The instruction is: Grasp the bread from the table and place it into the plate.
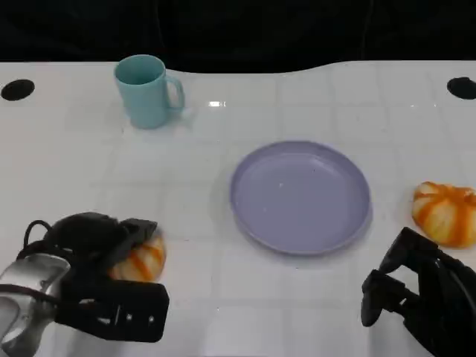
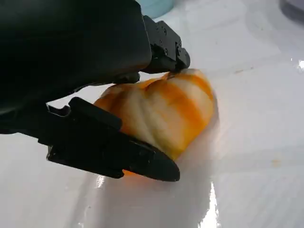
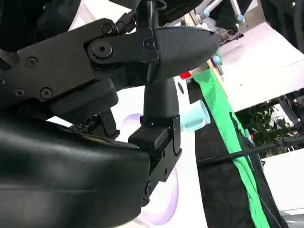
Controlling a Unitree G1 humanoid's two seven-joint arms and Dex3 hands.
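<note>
Two orange-and-white striped bread rolls lie on the white table. One bread roll (image 1: 143, 259) (image 2: 161, 111) is at the front left, still resting on the table. My left hand (image 1: 93, 279) (image 2: 90, 80) is closing around it, with one finger (image 2: 164, 47) on its top and another finger (image 2: 114, 149) along its near side. The second bread roll (image 1: 446, 213) lies at the right edge. My right hand (image 1: 413, 297) (image 3: 142, 95) hovers just in front of it, fingers apart and holding nothing. The empty purple plate (image 1: 300, 195) (image 3: 159, 211) sits in the middle of the table.
A teal mug (image 1: 149, 91) (image 3: 194, 118) stands at the back left, well away from the plate. Two dark round holes (image 1: 18, 89) mark the table's far corners. Bare white table lies between the left roll and the plate.
</note>
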